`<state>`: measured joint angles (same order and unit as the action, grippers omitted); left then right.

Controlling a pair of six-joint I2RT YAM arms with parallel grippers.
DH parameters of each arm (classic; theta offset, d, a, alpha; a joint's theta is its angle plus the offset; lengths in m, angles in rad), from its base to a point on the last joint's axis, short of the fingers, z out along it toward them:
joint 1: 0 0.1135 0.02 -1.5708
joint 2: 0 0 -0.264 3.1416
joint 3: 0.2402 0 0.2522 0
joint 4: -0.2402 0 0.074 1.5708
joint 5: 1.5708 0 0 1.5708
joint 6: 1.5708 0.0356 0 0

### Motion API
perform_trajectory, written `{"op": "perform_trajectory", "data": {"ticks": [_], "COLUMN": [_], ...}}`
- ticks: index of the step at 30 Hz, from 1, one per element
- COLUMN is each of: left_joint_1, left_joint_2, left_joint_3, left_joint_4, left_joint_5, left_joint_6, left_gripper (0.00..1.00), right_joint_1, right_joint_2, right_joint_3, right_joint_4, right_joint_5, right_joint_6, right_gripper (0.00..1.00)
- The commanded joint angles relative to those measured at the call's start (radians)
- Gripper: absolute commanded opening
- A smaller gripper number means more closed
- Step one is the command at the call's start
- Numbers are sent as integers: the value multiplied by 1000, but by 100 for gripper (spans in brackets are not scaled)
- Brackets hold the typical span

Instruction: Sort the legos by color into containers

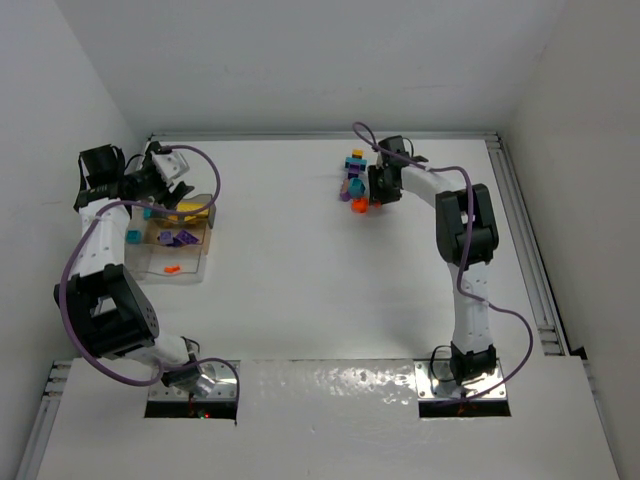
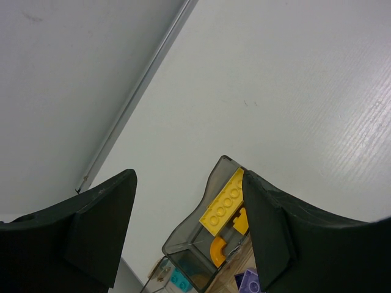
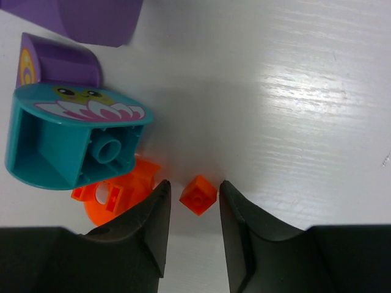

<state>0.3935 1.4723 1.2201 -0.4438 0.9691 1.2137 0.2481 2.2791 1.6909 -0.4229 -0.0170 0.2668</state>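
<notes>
Right hand, jaws narrowly parted astride the tiny orange brick, may pinch its skewed corners and flick it across the worktop.

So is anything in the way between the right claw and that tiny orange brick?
No, nothing visible. The tiny orange brick sits on the table right between the right gripper's open jaws. A bigger orange piece lies just outside one jaw, beside the teal brick.

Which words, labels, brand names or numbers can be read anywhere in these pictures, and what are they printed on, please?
None readable.
The teal brick bears only a printed face with petals, no letters.
The purple brick has a yellow mark, too cropped to read.
</notes>
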Motion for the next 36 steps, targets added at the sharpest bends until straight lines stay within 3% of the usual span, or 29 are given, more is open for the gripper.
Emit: {"op": "perform_trajectory", "data": {"ticks": [1,8,11,18,27,34,36], "left_joint_1": [-2,-4,-7,-8,-8,-8,-8], "left_joint_2": [-37,-36,-36,-40,-41,-40,-40], "left_joint_3": [-2,-17,-18,-14,-13,-8,-2], "left_joint_4": [30,43,51,47,53,39,21], "left_joint_5": [29,39,39,34,36,42,55], "left_joint_6": [-14,-16,-23,-22,-26,-22,-14], "left_gripper": [68,68,68,68,68,68,68], "right_joint_1": [2,19,37,39,40,40,40], "right_joint_2": [5,-46,-44,-10,-9,-26,-56], "right_joint_3": [20,-46,-45,-14,-25,-40,-80], "right_joint_4": [-48,-37,-42,-82,-83,-70,-13], "right_joint_5": [70,153,199,235,238,255,189], "right_joint_6": [86,239,278,347,374,290,182], "right_gripper": [38,48,47,30,20,0,0]}}
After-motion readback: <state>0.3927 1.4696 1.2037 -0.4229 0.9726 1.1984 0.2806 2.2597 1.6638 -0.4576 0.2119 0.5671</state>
